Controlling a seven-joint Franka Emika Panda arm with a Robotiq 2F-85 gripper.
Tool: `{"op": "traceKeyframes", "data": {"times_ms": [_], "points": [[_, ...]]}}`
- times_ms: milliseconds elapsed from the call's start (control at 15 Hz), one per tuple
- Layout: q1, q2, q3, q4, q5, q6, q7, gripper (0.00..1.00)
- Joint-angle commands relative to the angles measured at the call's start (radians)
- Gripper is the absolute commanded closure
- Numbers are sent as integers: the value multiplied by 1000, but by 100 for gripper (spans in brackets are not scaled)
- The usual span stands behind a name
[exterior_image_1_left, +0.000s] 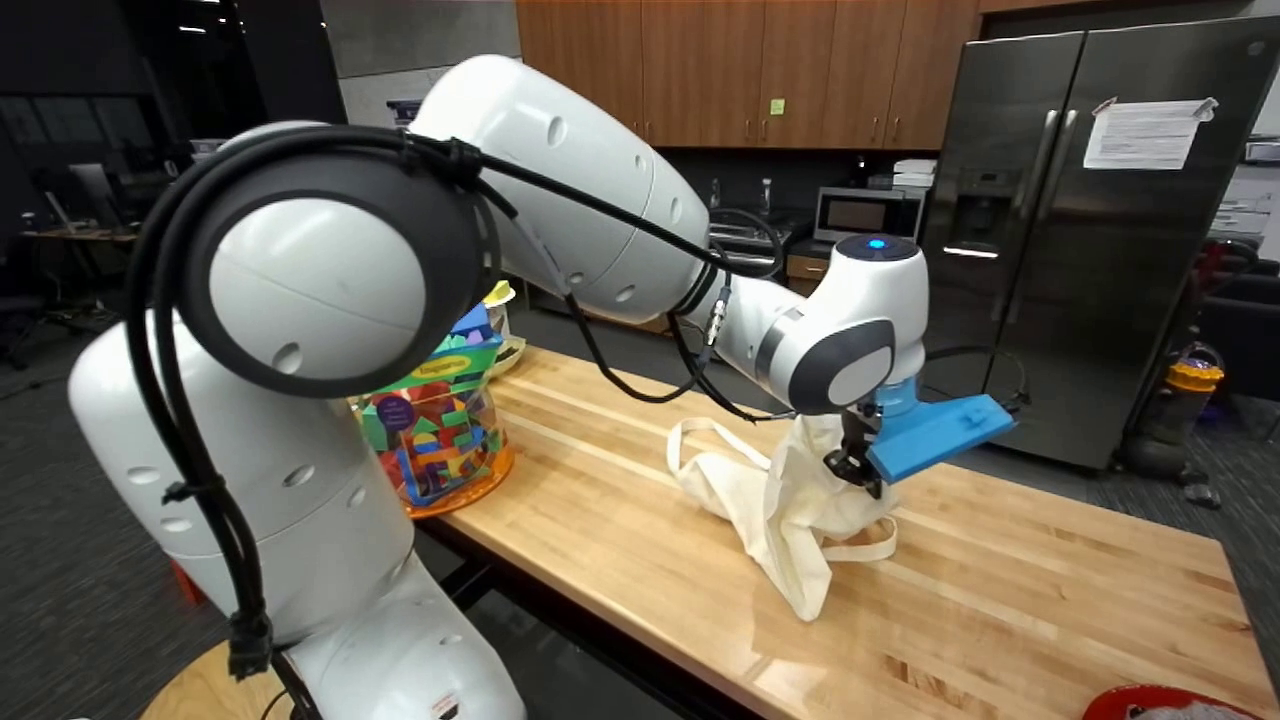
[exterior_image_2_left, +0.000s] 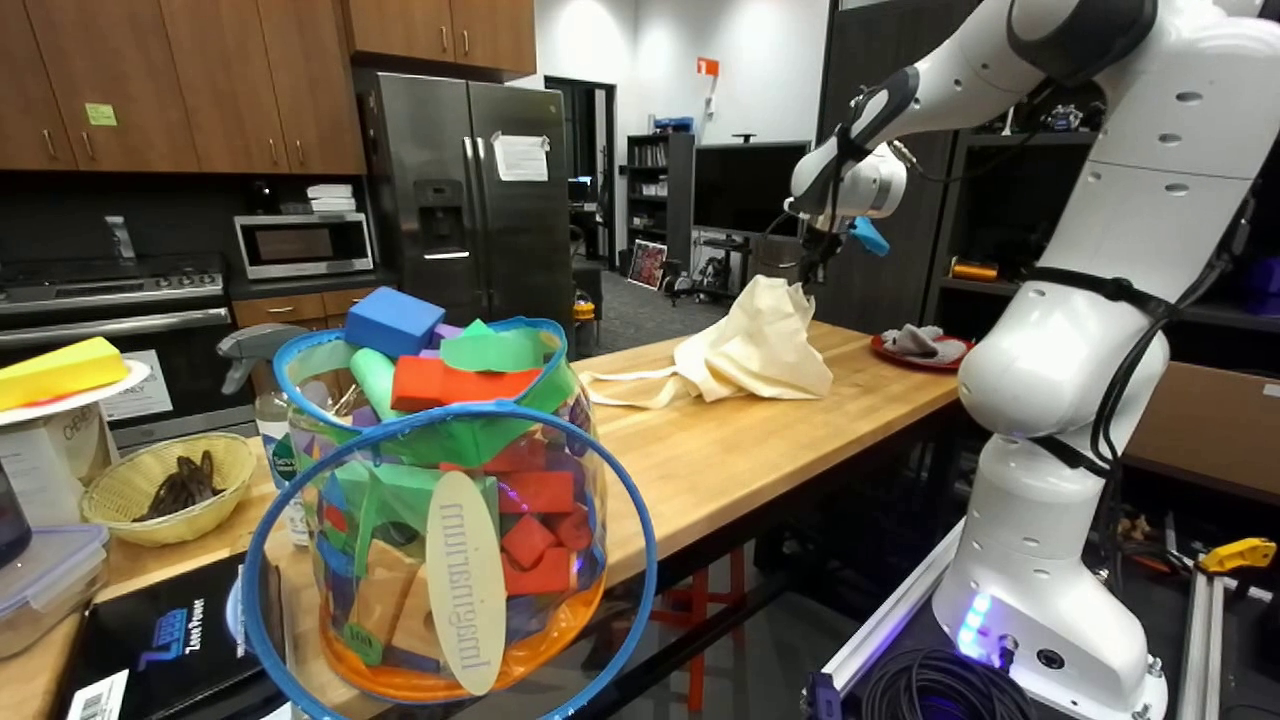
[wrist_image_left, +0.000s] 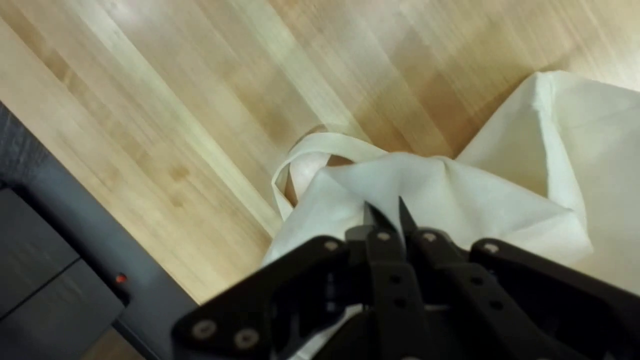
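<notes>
A cream cloth tote bag (exterior_image_1_left: 800, 500) lies crumpled on the wooden table (exterior_image_1_left: 1020, 600), with part of it pulled up. It also shows in an exterior view (exterior_image_2_left: 760, 350) and in the wrist view (wrist_image_left: 480, 200). Its strap loops lie on the table on two sides. My gripper (wrist_image_left: 384, 202) is closed on a fold of the bag's fabric, which runs up between the black fingers. The gripper also shows at the raised top of the bag in both exterior views (exterior_image_1_left: 868, 488) (exterior_image_2_left: 812, 278). The bag's inside is mostly hidden.
A clear bin of colored blocks with an "Imaginarium" label (exterior_image_2_left: 466, 585) stands at one table end. Near it are a yellow basket (exterior_image_2_left: 240, 470), a spray bottle (exterior_image_2_left: 275, 420) and a black box (exterior_image_2_left: 165, 640). A red plate (exterior_image_2_left: 945, 363) with a grey cloth sits at the opposite end.
</notes>
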Motion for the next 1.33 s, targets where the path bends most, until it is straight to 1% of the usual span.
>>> {"op": "traceKeyframes", "data": {"times_ms": [0, 200, 333, 467, 600, 867, 1067, 1267], "points": [[-43, 40, -29, 45, -55, 20, 57, 99], [-60, 65, -35, 65, -93, 11, 95, 99], [-42, 63, -19, 56, -96, 11, 78, 99], [5, 23, 23, 15, -66, 18, 41, 99], [66, 15, 73, 49, -20, -1, 11, 99], [192, -5, 174, 91, 53, 7, -20, 99], [276, -4, 222, 130, 134, 10, -97, 99], [338, 11, 258, 170, 210, 5, -176, 99]]}}
